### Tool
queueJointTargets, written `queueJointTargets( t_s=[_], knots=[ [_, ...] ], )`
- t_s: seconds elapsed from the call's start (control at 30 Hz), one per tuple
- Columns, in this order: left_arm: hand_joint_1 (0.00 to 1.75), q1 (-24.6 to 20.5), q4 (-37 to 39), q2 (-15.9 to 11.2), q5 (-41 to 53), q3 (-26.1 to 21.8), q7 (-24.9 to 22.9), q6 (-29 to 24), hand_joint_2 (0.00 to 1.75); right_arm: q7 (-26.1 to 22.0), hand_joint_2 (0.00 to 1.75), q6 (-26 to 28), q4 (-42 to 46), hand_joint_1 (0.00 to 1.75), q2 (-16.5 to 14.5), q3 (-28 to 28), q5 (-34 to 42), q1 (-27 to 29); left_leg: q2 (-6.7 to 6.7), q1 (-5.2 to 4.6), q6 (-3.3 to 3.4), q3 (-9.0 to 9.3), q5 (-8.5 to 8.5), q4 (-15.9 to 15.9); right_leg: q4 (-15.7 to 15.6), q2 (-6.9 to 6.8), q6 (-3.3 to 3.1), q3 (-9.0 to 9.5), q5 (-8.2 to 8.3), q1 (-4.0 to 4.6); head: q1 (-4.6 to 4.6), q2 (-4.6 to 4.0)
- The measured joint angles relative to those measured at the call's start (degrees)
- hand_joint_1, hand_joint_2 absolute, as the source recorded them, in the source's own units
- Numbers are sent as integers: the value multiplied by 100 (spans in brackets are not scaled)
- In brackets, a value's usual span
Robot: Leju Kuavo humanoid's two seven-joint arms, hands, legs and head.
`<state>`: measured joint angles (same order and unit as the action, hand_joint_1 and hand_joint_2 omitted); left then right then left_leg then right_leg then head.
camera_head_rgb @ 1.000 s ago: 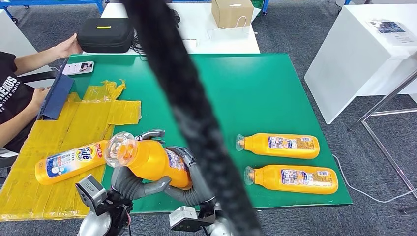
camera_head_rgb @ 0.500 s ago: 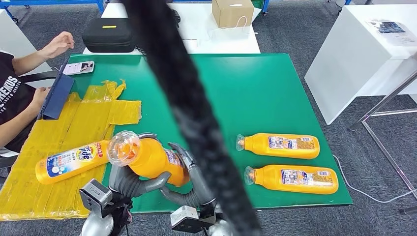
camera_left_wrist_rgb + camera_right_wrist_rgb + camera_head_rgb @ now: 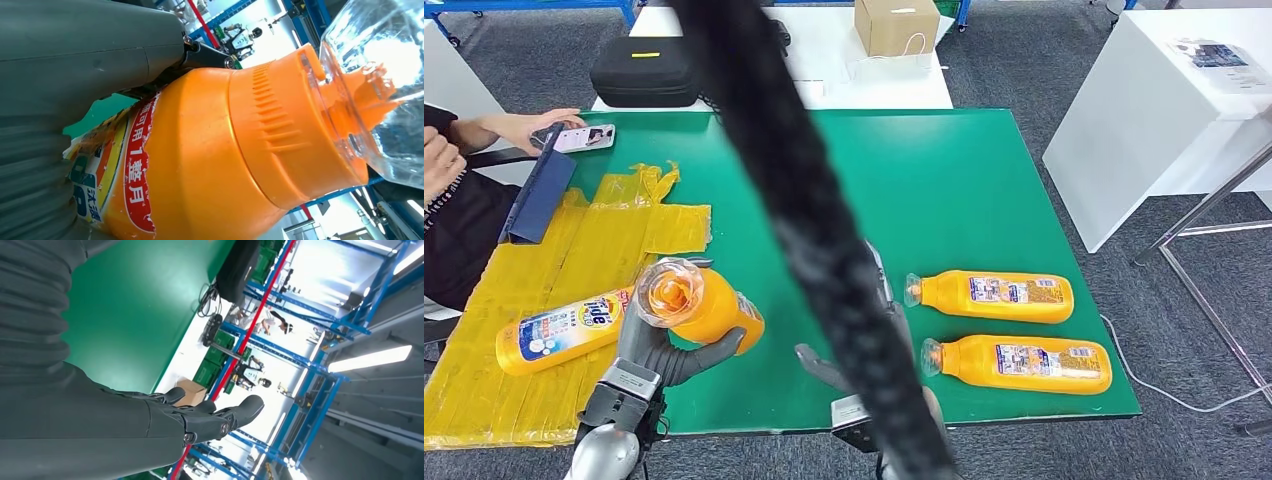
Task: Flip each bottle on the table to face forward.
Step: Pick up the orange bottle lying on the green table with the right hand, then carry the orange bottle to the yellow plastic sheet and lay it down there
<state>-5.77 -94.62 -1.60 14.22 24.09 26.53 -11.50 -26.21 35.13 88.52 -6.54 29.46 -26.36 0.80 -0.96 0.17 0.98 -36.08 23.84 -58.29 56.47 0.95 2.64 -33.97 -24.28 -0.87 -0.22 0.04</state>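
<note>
One bottle (image 3: 554, 332) lay brand-side up on the yellow sheet (image 3: 614, 240). The left hand (image 3: 656, 345) gripped a second bottle (image 3: 704, 305), raised off the table (image 3: 944, 180). The right hand (image 3: 824, 368) hung open, holding nothing. Two bottles (image 3: 994, 296) waited back-label up; by my reckoning, roughly half remained.

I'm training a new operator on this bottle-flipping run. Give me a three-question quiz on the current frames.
1. True or false: the left hand holds an orange bottle off the green table.
2. How many bottles lie on the bare green surface near the right hand?
3. The bottle on the yellow plastic sheet shows: A) a back label, B) the Tide front label, C) no label.

Key: 1 true; 2 two; 3 B, the Tide bottle.
</note>
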Motion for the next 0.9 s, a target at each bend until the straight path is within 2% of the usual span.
queueJointTargets(
  t_s=[0.1,0.23,0.3,0.4,0.57,0.73,0.9],
  knots=[
    [175,-22,1,-31,427,3,-215,-112,175,-9,175,58,57,0,-1,-49,-15,33,-1,0,0,0,0,0,0,0,0,-1,0,0,0,0],
    [175,-189,67,-260,2719,18,-1228,-431,175,-23,175,285,352,0,-4,-294,-64,204,-2,0,0,0,0,0,0,0,0,-2,0,0,-1,0],
    [175,-355,194,-464,3908,27,-1852,-205,175,-21,175,352,624,0,-5,-512,-109,325,0,0,0,1,0,0,0,0,0,-3,0,1,-1,0],
    [175,-660,563,-737,4878,96,-2477,456,175,10,175,372,979,0,-11,-812,-204,456,4,1,0,1,-1,0,1,0,-1,-4,1,1,-1,0],
    [175,-1063,1518,-1080,5312,452,-2688,1055,175,117,175,334,1316,0,-46,-1130,-288,490,10,0,0,2,-1,0,2,6,-1,-2,3,0,-2,0],
    [175,-1201,2262,-1228,5315,741,-2746,964,175,146,175,308,1386,0,-91,-1248,-319,488,9,0,0,1,-1,0,2,6,-1,-2,2,0,-2,0],
    [175,-1276,2415,-1274,5164,826,-2783,904,175,146,175,335,1430,0,-108,-1308,-328,490,6,0,0,1,-1,0,2,6,-1,-2,1,0,-1,0]
  ],
)
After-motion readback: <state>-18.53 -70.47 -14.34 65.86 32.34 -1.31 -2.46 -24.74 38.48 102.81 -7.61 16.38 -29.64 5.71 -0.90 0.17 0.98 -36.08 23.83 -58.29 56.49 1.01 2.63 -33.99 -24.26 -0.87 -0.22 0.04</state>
